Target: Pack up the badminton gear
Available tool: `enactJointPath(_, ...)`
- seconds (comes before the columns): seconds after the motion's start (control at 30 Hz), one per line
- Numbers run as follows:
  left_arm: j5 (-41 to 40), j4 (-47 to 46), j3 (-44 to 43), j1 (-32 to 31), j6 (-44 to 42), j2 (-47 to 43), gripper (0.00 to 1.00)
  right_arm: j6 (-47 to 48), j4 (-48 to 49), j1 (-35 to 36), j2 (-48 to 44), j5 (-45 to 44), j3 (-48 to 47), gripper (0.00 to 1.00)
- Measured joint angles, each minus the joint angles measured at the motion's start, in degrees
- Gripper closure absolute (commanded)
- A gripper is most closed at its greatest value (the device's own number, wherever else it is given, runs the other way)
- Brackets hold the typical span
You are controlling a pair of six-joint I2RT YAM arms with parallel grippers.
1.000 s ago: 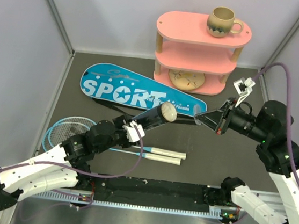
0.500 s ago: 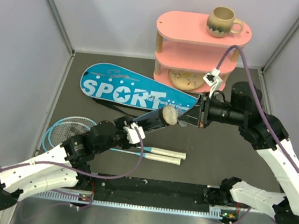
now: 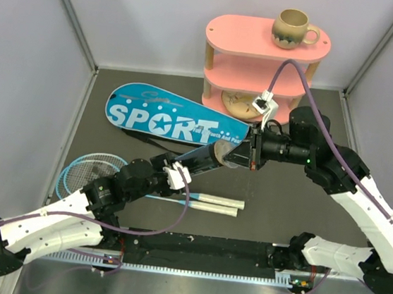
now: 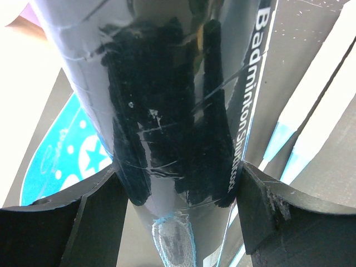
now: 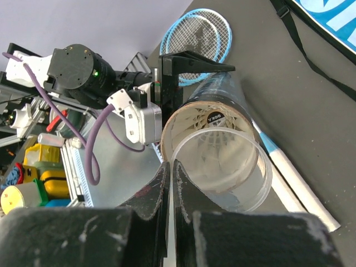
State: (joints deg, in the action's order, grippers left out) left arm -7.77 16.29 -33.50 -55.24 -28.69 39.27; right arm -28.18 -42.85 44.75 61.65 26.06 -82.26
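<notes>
Rackets: two light-blue rackets (image 3: 84, 166) lie flat on the table (image 3: 283, 199) at the left, heads overlapping, white handles pointing right
Cover: the blue "SPORT" cover (image 3: 164, 118) lies flat behind the rackets, its narrow end toward the shelf
Left gripper: the left gripper (image 3: 180, 168) (image 4: 181, 208) is clenched around the black tube, one finger on each side of it
Tube: the black tube (image 3: 202, 156) (image 4: 167, 111) is held off the table, tilted, its open mouth facing right
Shuttlecock: a white shuttlecock (image 5: 214, 125) sits inside the tube mouth; how many lie behind it cannot be told
Cap: a clear cap (image 3: 232, 155) (image 5: 222, 186) is at the tube mouth, overlapping its rim in the right wrist view
Right gripper: the right gripper (image 3: 251, 152) (image 5: 169, 172) pinches the rim of the cap, fingers pressed together
Shelf: the pink shelf (image 3: 223, 36) stands at the back right
Mug: a beige mug (image 3: 293, 27) stands upright on the top tier
</notes>
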Motion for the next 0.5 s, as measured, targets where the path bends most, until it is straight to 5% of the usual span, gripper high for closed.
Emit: enactJointPath(0.5,0.50,0.28,0.09,0.00,0.04,0.00,1.00,-0.98,1.64,1.27,0.90,-0.98,-0.02,1.00)
